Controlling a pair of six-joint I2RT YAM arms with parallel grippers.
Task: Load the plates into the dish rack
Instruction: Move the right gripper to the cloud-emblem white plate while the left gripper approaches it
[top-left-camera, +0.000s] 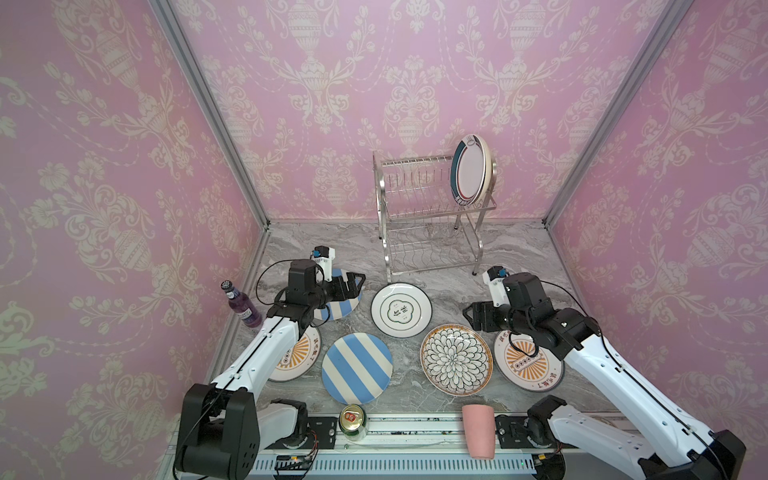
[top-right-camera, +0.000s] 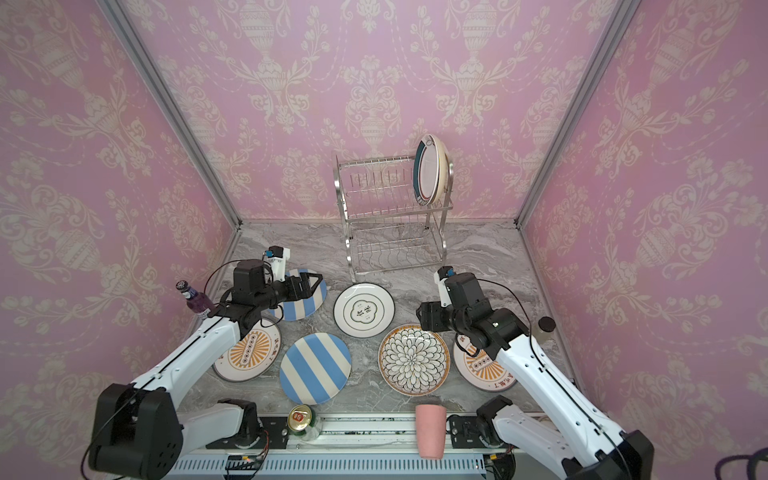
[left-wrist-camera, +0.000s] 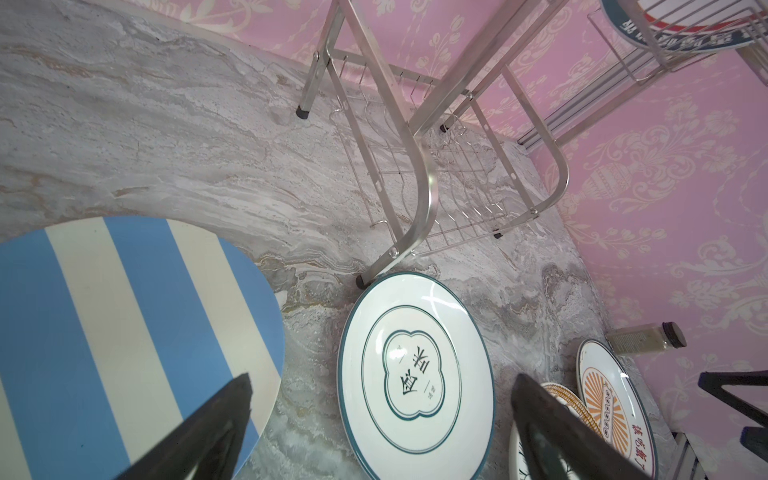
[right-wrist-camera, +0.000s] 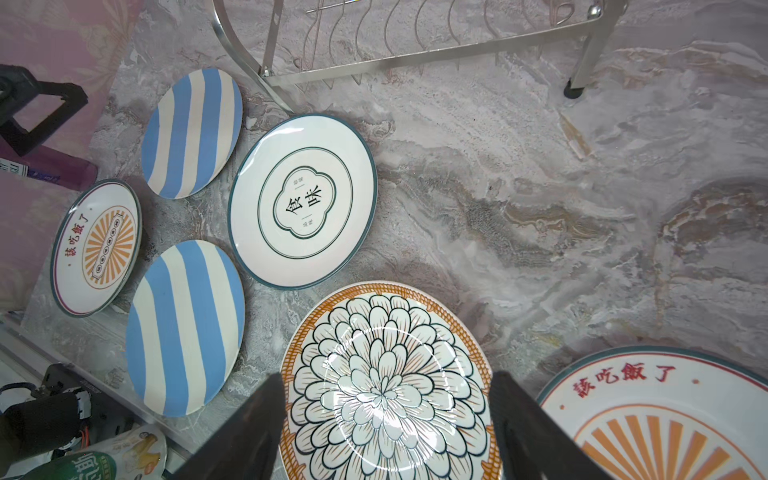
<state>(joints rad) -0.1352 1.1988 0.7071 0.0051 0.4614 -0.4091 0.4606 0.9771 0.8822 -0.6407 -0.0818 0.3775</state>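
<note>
The steel dish rack (top-left-camera: 432, 216) stands at the back. A teal-rimmed plate (top-left-camera: 471, 172) stands upright in its top tier with a cream plate (top-left-camera: 493, 174) behind it. Flat on the table lie two blue-striped plates (top-left-camera: 338, 307) (top-left-camera: 356, 368), a cloud-outline plate (top-left-camera: 401, 309), a petal plate (top-left-camera: 454, 359) and two sunburst plates (top-left-camera: 297, 357) (top-left-camera: 528, 365). My left gripper (top-left-camera: 357, 284) hovers open over the far striped plate's edge, facing the cloud-outline plate (left-wrist-camera: 415, 374). My right gripper (top-left-camera: 471, 318) is open and empty above the petal plate (right-wrist-camera: 386, 395).
A purple bottle (top-left-camera: 243, 305) stands by the left wall. A black-capped bottle (top-right-camera: 544, 326) is by the right wall. A drink can (top-left-camera: 352, 422) and a pink cup (top-left-camera: 478, 430) sit on the front rail.
</note>
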